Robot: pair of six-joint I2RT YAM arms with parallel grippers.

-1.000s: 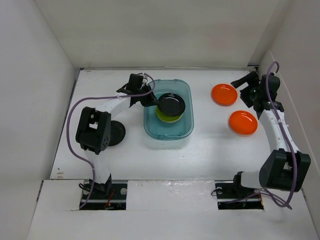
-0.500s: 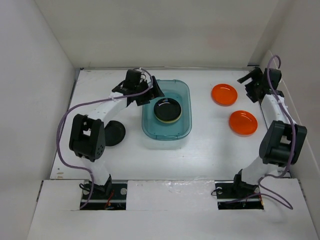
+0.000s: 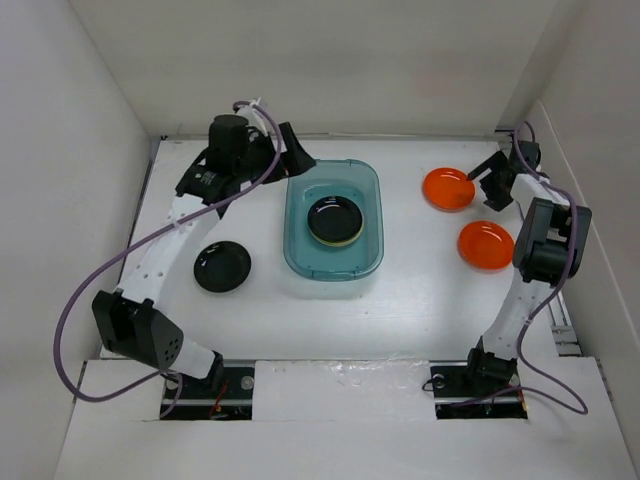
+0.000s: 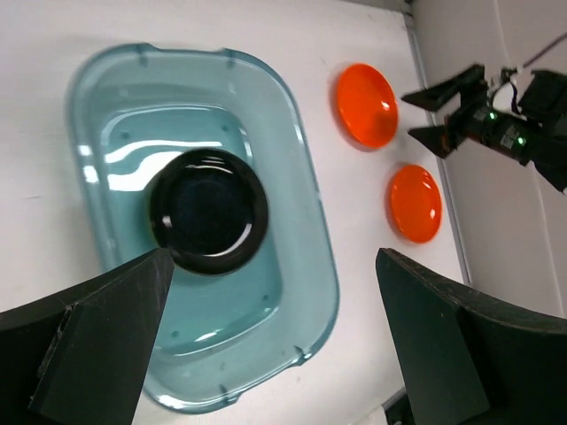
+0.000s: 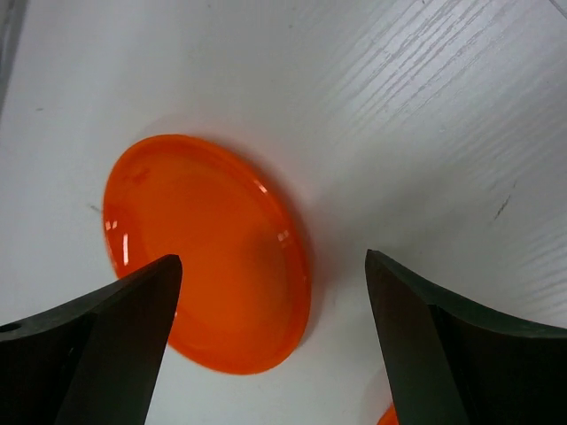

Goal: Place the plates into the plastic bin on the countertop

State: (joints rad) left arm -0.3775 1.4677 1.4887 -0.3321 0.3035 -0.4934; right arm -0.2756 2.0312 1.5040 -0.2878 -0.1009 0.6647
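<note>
The teal plastic bin (image 3: 376, 200) stands mid-countertop and holds a black plate (image 3: 334, 220) stacked on a lime green plate (image 3: 343, 244). My left gripper (image 3: 293, 160) hovers open and empty over the bin's far-left corner. In the left wrist view the bin (image 4: 306, 177) and its black plate (image 4: 209, 211) lie below the left gripper (image 4: 275, 261). A second black plate (image 3: 222, 267) lies left of the bin. Two orange plates (image 3: 447, 188) (image 3: 486, 244) lie at the right. My right gripper (image 3: 489, 180) is open at the far orange plate (image 5: 204, 252), whose right edge shows between the spread fingers (image 5: 273, 258).
White walls close in the countertop (image 3: 420, 290) on the left, far and right sides. The right arm (image 3: 535, 240) runs close along the right wall. A purple cable (image 3: 90, 290) loops beside the left arm. The nearer orange plate's edge (image 5: 385, 416) shows at the bottom of the right wrist view.
The left gripper opened and let go of the black plate, which now rests on the stack in the bin. It then drew back left. The right gripper moved to the far orange plate.
</note>
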